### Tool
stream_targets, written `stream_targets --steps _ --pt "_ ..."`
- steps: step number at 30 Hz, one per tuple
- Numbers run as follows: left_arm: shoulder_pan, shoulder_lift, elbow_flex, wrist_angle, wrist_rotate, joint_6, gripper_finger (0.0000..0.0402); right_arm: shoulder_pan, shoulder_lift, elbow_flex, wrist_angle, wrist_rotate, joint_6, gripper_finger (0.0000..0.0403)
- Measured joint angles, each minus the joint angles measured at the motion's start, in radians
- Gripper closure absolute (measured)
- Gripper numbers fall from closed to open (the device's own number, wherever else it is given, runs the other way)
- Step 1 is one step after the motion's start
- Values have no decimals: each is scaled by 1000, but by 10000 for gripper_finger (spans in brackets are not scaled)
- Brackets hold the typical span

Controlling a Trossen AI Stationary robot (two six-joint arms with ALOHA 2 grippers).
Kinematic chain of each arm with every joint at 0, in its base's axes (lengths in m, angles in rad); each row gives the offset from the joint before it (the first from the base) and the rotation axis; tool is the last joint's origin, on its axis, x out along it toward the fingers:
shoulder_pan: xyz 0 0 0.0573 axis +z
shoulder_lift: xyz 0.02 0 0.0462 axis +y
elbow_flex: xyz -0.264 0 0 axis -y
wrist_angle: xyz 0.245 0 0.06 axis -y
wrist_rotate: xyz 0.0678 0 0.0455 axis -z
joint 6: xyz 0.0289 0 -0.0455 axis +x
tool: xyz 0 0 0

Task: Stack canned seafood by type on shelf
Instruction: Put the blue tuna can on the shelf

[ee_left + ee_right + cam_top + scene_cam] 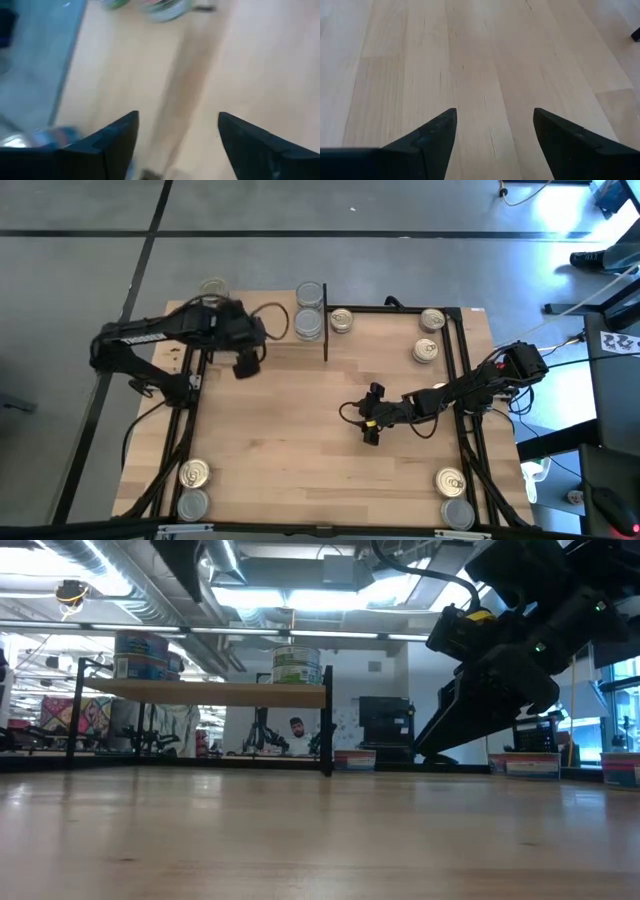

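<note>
The shelf (275, 345) stands at the table's far left. On it stacked tins of canned seafood (311, 323) sit at its right end and more (212, 288) at its far left; the low view shows these tins (296, 665) (140, 655) on the plank (220, 692). One tin (342, 320) rests on the table just right of the shelf. My left gripper (245, 366) (177, 117) hovers open over the shelf's near edge, holding nothing. My right gripper (372, 416) (495, 112) is open over bare wood at mid-table, also seen in the low view (440, 740).
More tins lie on the table: two at the far right (432, 319) (425, 350), two at the near left corner (195, 473) (192, 503), two at the near right corner (450, 480) (458, 513). Black frame rails (462, 380) run along the table's sides.
</note>
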Motion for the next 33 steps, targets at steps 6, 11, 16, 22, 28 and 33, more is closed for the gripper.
stream_targets --steps 6,11,16,22,28,33 --pt "-203 1 -29 63 63 -184 133 -1 0 0 0 0 0 139" --pt "-367 1 -78 69 106 -407 133 -1 0 0 1 7 -9 139" --pt "-519 26 -180 124 233 -662 137 -1 0 0 2 53 -9 139" --pt "-658 116 -266 148 453 -891 168 -1 0 0 1 72 0 139" --pt "-770 193 -324 150 567 -1011 196 -1 0 0 4 82 11 139" --pt "-851 235 -347 152 614 -1113 217 -1 0 0 4 87 11 139"
